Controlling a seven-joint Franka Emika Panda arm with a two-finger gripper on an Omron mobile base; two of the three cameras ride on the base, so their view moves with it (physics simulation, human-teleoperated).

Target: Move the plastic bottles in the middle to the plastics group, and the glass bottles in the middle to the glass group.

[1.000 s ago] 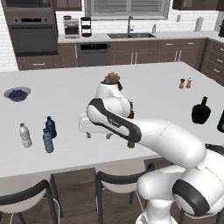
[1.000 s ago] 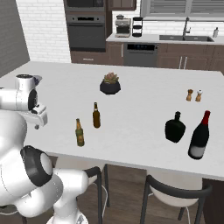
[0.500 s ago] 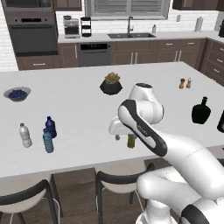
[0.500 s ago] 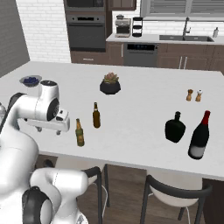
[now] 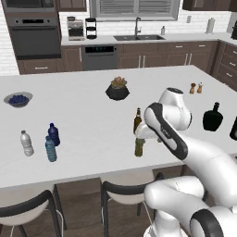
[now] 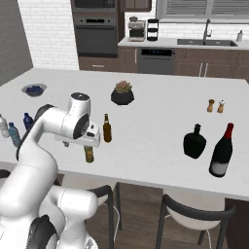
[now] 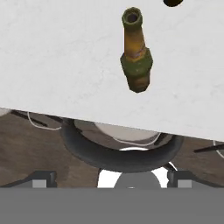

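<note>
Gripper (image 7: 112,181) hangs over the near edge of the white island counter (image 5: 83,115), pointing down; in the hand view just the two dark finger tips (image 7: 43,178) show, set wide apart at the bottom corners, nothing between them, touching nothing. Arm bends over from the base, wrist above the olive-green bottle (image 5: 139,146), which stands upright by the counter's front edge, open neck visible from above (image 7: 136,50). Amber-brown bottle (image 5: 137,120) stands upright just behind it, toward the counter middle; the two are near but apart. Far left: teal-blue plastic bottle (image 5: 50,149) beside the navy-blue bottle (image 5: 53,134) and the clear whitish bottle (image 5: 26,143), all upright, close together. Right side: squat black bottle (image 6: 195,141) and a tall dark wine bottle (image 6: 222,150) with red top, near each other. Potted succulent (image 5: 117,89) mid-counter, bowl of blueberries (image 5: 18,98) far left, salt and pepper shakers (image 5: 196,87) at right rear.
</note>
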